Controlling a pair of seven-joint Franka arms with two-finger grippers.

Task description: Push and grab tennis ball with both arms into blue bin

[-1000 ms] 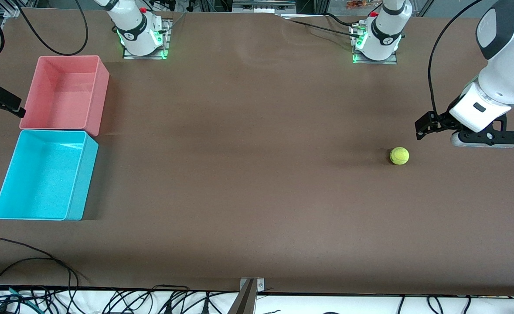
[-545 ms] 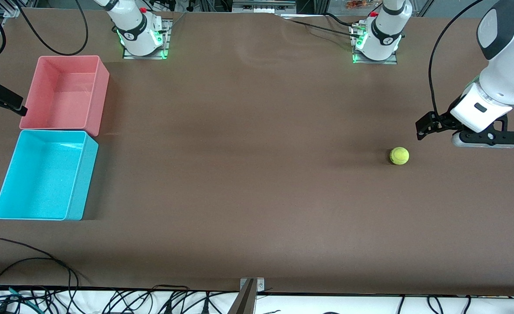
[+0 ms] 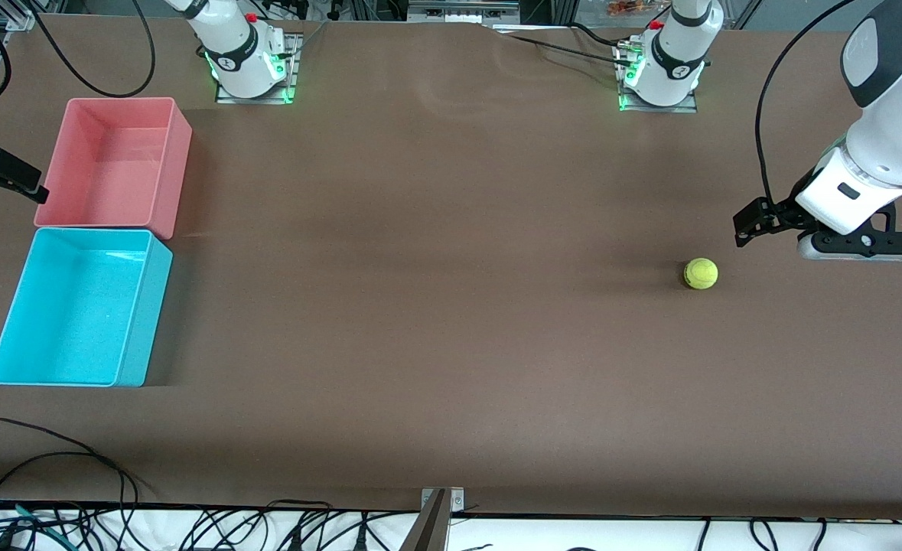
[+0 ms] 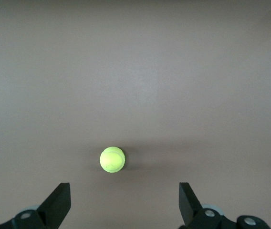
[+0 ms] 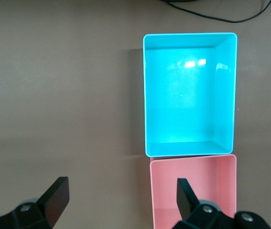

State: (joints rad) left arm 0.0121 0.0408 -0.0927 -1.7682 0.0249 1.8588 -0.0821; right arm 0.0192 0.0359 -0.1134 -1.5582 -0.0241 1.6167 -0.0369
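Note:
The tennis ball [image 3: 701, 273] lies on the brown table toward the left arm's end. It also shows in the left wrist view [image 4: 112, 159], just ahead of the fingers and apart from them. My left gripper [image 4: 123, 204] is open and empty; in the front view [image 3: 856, 246] it hangs over the table beside the ball, toward the left arm's end. The blue bin [image 3: 76, 306] stands empty at the right arm's end. My right gripper [image 5: 120, 200] is open and empty, high above the table beside the bins, with the blue bin [image 5: 189, 100] ahead of it.
A pink bin [image 3: 114, 164] of like size stands empty against the blue bin, farther from the front camera; it also shows in the right wrist view [image 5: 195, 191]. A black part of the right hand [image 3: 3, 174] shows beside it. Cables [image 3: 53, 459] lie along the table's front edge.
My left gripper has drifted slightly away from the ball toward the left arm's end of the table. The ball and the bins have not moved.

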